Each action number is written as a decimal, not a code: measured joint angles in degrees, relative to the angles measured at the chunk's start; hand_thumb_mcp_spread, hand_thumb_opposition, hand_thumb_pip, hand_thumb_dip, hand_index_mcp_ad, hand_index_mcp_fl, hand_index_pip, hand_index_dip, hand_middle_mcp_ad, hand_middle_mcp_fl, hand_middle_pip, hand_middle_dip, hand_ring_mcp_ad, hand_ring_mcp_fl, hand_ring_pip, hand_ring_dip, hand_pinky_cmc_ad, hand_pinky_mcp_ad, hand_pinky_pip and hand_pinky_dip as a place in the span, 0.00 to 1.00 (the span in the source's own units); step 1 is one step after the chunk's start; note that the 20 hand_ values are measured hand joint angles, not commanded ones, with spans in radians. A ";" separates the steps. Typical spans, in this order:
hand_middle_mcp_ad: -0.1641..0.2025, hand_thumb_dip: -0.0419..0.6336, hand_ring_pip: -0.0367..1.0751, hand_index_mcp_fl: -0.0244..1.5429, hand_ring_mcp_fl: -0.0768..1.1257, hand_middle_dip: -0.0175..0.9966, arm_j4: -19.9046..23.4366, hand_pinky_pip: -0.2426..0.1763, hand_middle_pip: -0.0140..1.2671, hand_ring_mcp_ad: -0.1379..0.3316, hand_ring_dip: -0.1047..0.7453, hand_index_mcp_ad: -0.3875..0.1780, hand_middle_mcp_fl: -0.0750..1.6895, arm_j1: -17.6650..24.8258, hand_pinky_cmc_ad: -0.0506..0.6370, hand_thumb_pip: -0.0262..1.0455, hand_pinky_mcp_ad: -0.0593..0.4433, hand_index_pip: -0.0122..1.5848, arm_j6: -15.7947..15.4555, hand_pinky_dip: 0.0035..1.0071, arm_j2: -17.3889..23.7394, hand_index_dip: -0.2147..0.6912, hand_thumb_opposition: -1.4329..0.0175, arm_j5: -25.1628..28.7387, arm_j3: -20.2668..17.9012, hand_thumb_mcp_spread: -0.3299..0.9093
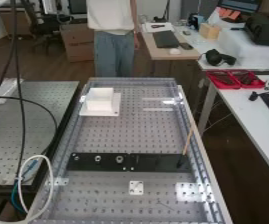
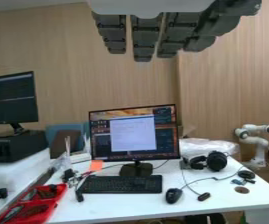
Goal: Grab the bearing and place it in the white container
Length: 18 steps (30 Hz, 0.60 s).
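In the high view, small metal rings stand in a row on the left part of a black plate [image 1: 159, 163]; the bearing [image 1: 119, 159] looks like the rightmost and largest, though I cannot tell for certain. Farther back on the perforated bench, the white container [image 1: 100, 98] rests on a flat white base at the left. The hand [image 2: 144, 39] shows in the wrist view with its dark grey fingers straight and open, holding nothing, pointed toward a desk area away from the bench.
A thin wooden stick [image 1: 187, 142] stands at the black plate's right end. Clear rails [image 1: 192, 125] edge the bench. Cables and a white hose [image 1: 50, 185] hang at the left. A monitor [image 2: 133, 134], keyboard [image 2: 121, 184] and red trays [image 2: 33, 205] lie before the hand.
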 joint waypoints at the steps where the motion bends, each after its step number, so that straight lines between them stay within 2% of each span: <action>1: 0.48 0.08 0.06 0.04 0.07 0.04 0.02 0.55 0.00 0.32 0.14 0.62 0.07 0.00 0.06 0.04 0.09 0.01 0.01 0.01 0.01 0.25 1.00 0.01 -0.02 0.27; 2: 0.44 0.08 0.06 0.04 0.07 0.04 0.06 0.55 0.00 0.30 0.14 0.61 0.08 0.00 0.04 0.04 0.08 0.01 0.02 0.01 0.01 0.25 1.00 0.04 -0.05 0.27; 5: 0.44 0.08 0.06 0.04 0.07 0.04 0.15 0.55 0.00 0.31 0.14 0.61 0.07 -0.03 0.05 0.09 0.07 0.01 -0.05 0.01 0.00 0.25 0.98 0.06 -0.12 0.29; 7: 0.44 0.09 0.06 0.04 0.07 0.04 0.20 0.55 0.02 0.31 0.15 0.59 0.07 -0.05 0.04 0.23 0.08 0.01 -0.07 0.02 0.02 0.25 0.87 -0.01 -0.14 0.38; 8: 0.44 0.09 0.05 0.04 0.07 0.05 0.22 0.55 0.03 0.31 0.15 0.57 0.07 -0.07 0.07 0.26 0.12 0.01 -0.13 0.03 0.02 0.25 0.81 -0.03 -0.15 0.41; 9: 0.44 0.09 0.07 0.04 0.07 0.05 0.25 0.51 0.05 0.30 0.15 0.55 0.07 -0.08 0.13 0.27 0.19 0.01 -0.13 0.05 0.03 0.25 0.75 -0.05 -0.17 0.43; 12: 0.44 0.09 0.08 0.04 0.07 0.06 0.30 0.47 0.07 0.39 0.15 0.53 0.08 -0.10 0.29 0.26 0.34 0.02 -0.05 0.07 0.04 0.25 0.64 -0.08 -0.23 0.45; 13: 0.44 0.09 0.08 0.04 0.07 0.08 0.31 0.44 0.07 0.42 0.15 0.53 0.08 -0.10 0.31 0.26 0.38 0.02 -0.05 0.08 0.04 0.25 0.63 -0.08 -0.24 0.45; 14: 0.44 0.09 0.09 0.04 0.07 0.08 0.34 0.43 0.07 0.42 0.15 0.53 0.08 -0.10 0.33 0.26 0.42 0.03 -0.03 0.09 0.07 0.25 0.62 -0.07 -0.27 0.46; 15: 0.44 0.09 0.10 0.04 0.07 0.08 0.40 0.43 0.07 0.46 0.15 0.53 0.07 -0.09 0.39 0.26 0.45 0.03 0.02 0.09 0.08 0.25 0.59 -0.03 -0.36 0.46; 18: 0.44 0.09 0.10 0.04 0.07 0.10 0.67 0.40 0.08 0.48 0.15 0.53 0.07 -0.08 0.44 0.26 0.48 0.04 0.16 0.10 0.15 0.25 0.57 0.25 -0.74 0.46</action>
